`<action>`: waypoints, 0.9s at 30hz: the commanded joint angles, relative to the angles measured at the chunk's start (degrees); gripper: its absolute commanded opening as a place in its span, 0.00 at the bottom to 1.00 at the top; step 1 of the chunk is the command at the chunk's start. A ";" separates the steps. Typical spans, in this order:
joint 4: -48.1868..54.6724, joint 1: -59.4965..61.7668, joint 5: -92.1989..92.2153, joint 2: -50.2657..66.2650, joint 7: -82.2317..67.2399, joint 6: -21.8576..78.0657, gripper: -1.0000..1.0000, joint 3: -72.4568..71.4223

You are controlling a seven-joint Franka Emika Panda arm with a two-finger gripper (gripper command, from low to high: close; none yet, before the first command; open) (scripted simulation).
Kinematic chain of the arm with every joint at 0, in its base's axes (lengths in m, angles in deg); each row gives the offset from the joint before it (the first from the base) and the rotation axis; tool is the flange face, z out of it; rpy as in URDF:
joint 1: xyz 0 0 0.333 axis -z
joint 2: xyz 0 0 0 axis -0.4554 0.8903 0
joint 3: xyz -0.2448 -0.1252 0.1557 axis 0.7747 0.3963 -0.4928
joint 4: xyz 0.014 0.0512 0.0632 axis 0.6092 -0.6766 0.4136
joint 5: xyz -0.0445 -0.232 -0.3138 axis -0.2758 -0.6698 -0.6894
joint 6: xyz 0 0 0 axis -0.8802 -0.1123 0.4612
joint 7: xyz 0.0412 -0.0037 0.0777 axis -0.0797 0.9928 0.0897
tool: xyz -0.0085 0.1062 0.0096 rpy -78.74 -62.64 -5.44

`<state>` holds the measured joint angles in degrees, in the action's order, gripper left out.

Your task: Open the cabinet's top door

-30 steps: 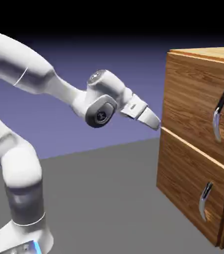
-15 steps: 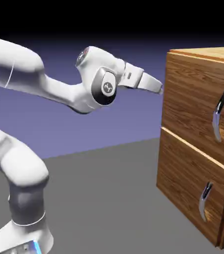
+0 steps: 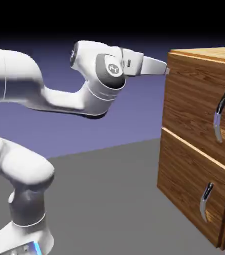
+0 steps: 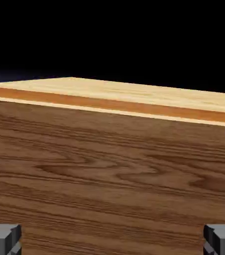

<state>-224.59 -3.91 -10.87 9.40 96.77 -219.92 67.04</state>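
The largest thing I see is the cabinet (image 3: 194, 164), brown wood grain w/ pale top, at the exterior view's right. My arm (image 3: 15, 74) reaches to it from the left, bent at its joints. The top door (image 3: 189, 94) is the upper front panel; it is closed, directly above the lower panel (image 3: 191, 184). In the hand view its dark grain fills the lower part, w/ the light cabinet top behind. My gripper (image 4: 112, 240) is spread wide, w/ nothing betw. the fingertips (image 4: 3, 239). It is near the door's upper edge, at the side away from the handle; contact I cannot tell. The curved upper handle (image 3: 221, 115) is well apart from it, approx. above the lower handle (image 3: 206, 201).
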 commanded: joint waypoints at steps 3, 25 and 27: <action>1.62 -2.66 -7.48 -1.62 4.71 -0.06 0.50 3.39; 13.46 -22.16 -62.30 -13.46 39.20 -0.53 0.50 28.25; 14.53 -23.93 -67.28 -14.53 42.34 -0.57 0.50 30.51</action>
<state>-210.05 -27.84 -78.15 -5.13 139.11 -220.49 97.55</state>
